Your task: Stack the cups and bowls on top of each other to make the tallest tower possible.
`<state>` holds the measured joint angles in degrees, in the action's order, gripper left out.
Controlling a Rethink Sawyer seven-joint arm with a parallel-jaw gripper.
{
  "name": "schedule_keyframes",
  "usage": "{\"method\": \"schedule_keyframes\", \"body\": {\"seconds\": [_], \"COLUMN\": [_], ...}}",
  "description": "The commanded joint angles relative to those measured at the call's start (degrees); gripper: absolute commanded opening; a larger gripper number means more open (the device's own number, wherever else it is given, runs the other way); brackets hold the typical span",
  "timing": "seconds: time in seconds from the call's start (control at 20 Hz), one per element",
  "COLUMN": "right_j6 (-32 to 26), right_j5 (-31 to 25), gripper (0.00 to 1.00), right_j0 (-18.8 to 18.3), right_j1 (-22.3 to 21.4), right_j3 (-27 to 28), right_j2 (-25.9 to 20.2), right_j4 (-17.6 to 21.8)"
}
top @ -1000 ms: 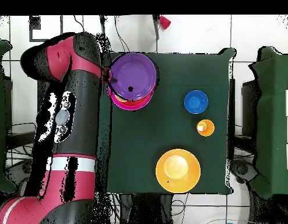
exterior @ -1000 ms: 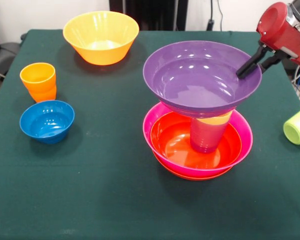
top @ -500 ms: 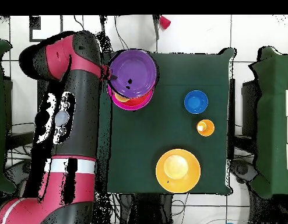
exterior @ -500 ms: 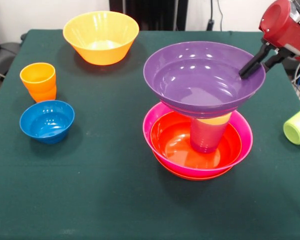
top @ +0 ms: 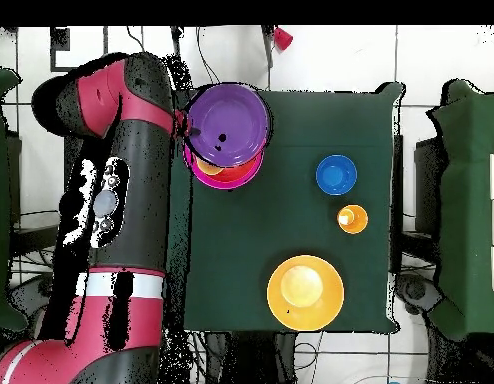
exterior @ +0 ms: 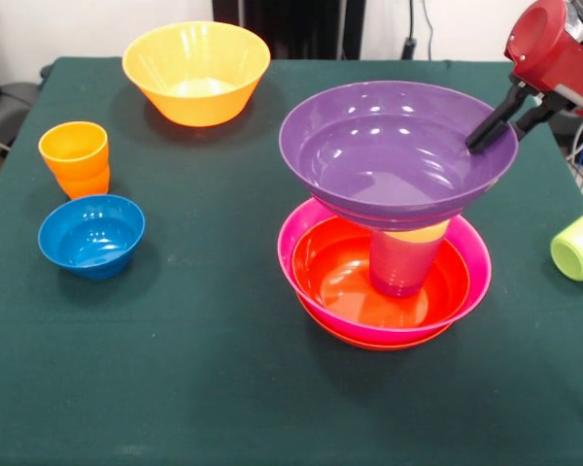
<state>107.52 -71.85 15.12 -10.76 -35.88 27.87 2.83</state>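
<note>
Since a second ago the end effector [exterior: 493, 124] has drawn slightly up and toward the right edge of the frame, and the purple bowl [exterior: 396, 150] has shifted a little the same way. Black fingers [exterior: 486, 132] are clamped on the bowl's right rim, one inside it. That bowl is held in the air above a yellow cup [exterior: 415, 234] nested in a pink-red cup [exterior: 401, 267], standing in a red-orange bowl [exterior: 350, 282] inside the pink bowl [exterior: 301, 228], right of centre on the green tabletop [exterior: 214, 369]. At far right lies a lime green cup [exterior: 579, 245]. On the left stand the orange cup [exterior: 75, 157] and blue bowl [exterior: 90, 235]; the yellow-orange bowl [exterior: 195, 71] is at upper left.
</note>
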Motion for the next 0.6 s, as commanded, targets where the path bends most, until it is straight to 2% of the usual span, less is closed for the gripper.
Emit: {"method": "schedule_keyframes", "body": {"seconds": [0.05, 0.6], "right_j6": [11.3, 12.9], "right_j5": [2.6, 2.1], "gripper": [0.00, 0.00], "right_j0": [-0.5, -0.1], "right_j1": [1.5, 2.7], "right_j3": [-3.9, -2.8], "right_j2": [-3.0, -2.2], "right_j4": [0.2, 0.4]}}
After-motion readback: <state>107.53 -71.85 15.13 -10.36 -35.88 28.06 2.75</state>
